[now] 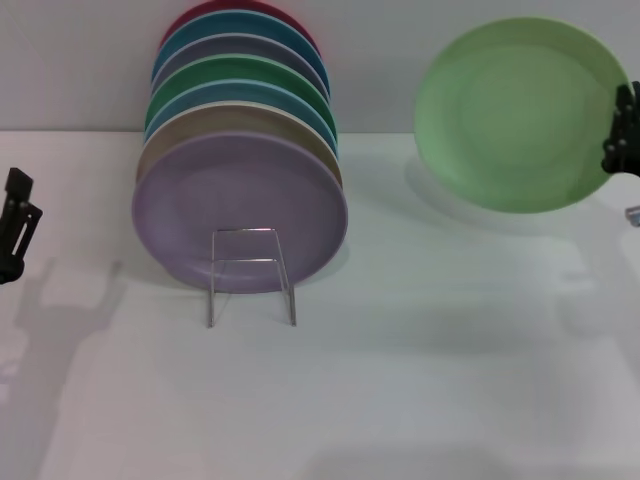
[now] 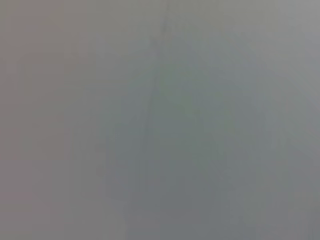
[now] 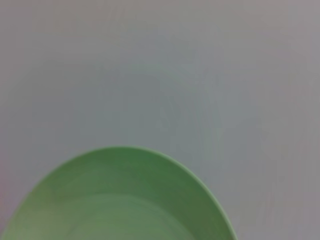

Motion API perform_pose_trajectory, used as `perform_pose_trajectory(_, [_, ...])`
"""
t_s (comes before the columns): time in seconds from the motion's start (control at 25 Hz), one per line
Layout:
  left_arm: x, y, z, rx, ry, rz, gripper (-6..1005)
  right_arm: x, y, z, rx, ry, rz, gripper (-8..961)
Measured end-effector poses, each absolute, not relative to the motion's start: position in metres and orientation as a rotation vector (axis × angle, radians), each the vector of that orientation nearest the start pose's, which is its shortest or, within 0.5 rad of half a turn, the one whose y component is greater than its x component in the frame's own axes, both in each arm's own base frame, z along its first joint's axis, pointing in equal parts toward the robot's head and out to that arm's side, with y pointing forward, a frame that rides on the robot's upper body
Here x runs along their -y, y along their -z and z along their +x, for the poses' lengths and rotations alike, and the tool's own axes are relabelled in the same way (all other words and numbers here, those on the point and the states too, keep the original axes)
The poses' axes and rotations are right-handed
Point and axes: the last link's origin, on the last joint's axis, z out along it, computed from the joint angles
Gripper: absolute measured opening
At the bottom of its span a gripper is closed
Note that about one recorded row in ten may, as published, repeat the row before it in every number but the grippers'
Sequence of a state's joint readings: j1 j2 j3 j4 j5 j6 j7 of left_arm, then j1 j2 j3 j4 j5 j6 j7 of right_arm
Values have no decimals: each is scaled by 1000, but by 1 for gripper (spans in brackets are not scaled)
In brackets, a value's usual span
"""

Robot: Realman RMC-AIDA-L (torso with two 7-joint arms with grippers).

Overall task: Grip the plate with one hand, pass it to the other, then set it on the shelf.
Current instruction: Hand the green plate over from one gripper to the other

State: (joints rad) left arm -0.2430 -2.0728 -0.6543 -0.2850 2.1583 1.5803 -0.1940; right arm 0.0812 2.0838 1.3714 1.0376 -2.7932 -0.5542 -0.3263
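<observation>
The light green plate (image 1: pixel 520 112) hangs in the air at the right, tilted with its face toward me. My right gripper (image 1: pixel 622 130) is shut on its right rim at the picture's edge. The right wrist view shows part of the same plate (image 3: pixel 120 200) over the pale table. My left gripper (image 1: pixel 15 225) is up in the air at the far left edge, well apart from the plate, holding nothing that I can see. The shelf (image 1: pixel 250 275), a thin wire rack, stands left of centre with its squared loop at the front. The left wrist view shows only a blank grey surface.
Several plates lean in a row on the rack, a lilac plate (image 1: pixel 240 210) at the front and a darker green one (image 1: pixel 240 75) farther back. The white table (image 1: pixel 420 380) stretches in front and to the right of the rack.
</observation>
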Motion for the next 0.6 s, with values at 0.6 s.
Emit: perform_pose_trajectory(0.6, [-231, 2, -301, 359, 1126, -1463, 810, -342, -10, 301, -428, -674, -1535, 22])
